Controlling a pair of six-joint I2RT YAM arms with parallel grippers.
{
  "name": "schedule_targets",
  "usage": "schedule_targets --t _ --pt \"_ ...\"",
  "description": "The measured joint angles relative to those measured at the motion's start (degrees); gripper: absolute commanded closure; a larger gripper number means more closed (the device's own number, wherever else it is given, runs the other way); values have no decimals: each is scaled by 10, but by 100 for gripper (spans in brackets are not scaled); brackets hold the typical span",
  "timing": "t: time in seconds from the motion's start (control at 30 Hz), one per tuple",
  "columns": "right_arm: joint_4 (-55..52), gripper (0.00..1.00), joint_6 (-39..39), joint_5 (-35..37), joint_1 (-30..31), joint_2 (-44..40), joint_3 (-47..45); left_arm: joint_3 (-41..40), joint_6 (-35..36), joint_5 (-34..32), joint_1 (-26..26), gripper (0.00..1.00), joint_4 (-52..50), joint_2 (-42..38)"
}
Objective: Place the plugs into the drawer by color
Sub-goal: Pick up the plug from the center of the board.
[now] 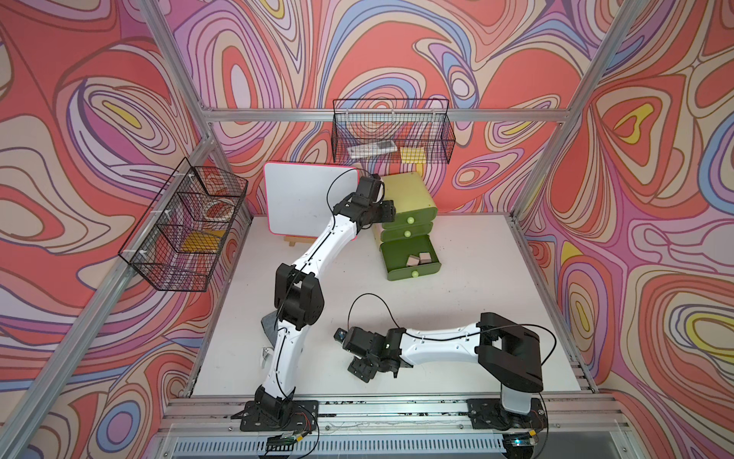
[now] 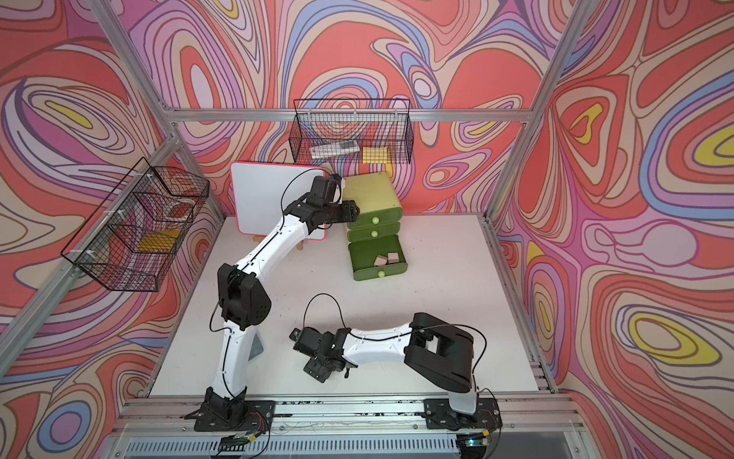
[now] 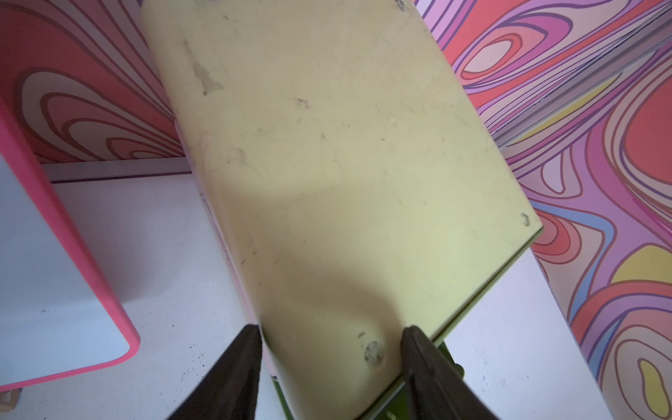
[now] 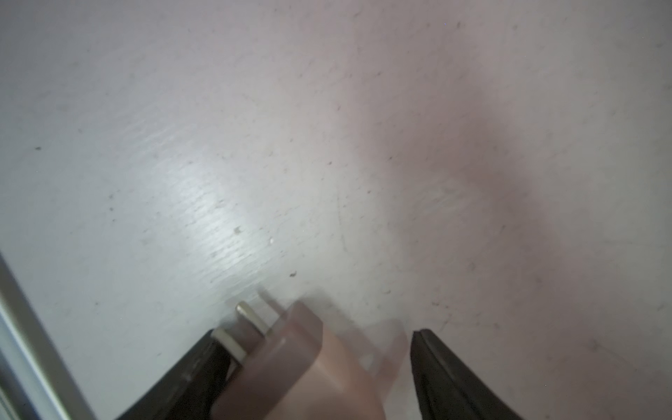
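Retrieval of a third pink plug is judged to be the step in hand. In both top views the small rounded pale yellow-green plastic chest (image 1: 409,190) stands at the far side of the white desk (image 1: 456,318). Its two upper olive-green drawers are closed. The lowest olive-green drawer (image 1: 413,274) is pulled out, with two pinkish-beige plug blocks (image 1: 413,261) lying inside, just beside each other. The left gripper (image 2: 355,210) meets the top front corner of the chest. The right gripper (image 1: 359,369) points down at the near part of the desk, well apart from the chest, and hides whatever lies beneath it. No other plug shows on the desk. In the left wrist view the left gripper (image 3: 331,329) is part open around that corner of the chest, one black finger on the rounded side and the other on the front edge; this appears to brace the chest. In the right wrist view the right gripper (image 4: 315,332) is released and spread wide around a small rounded-square pale pink plug (image 4: 291,363) with two metal prongs (image 4: 251,320). The blurred block lies against one finger with a clear gap to the other, so it is not gripped. It rests on the desk. The next move calls for closing squarely on the block's flat sides, clear of the prongs, then lifting, carrying to the open drawer and releasing beside the two blocks there.
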Motion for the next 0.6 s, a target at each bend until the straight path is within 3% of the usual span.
schedule_targets --t 0.4,0.6 --pt "-28 22 17 -4 -59 19 43 0 -1 1 0 40 0 0" --pt "-153 21 148 -22 -59 19 163 0 -1 1 0 40 0 0"
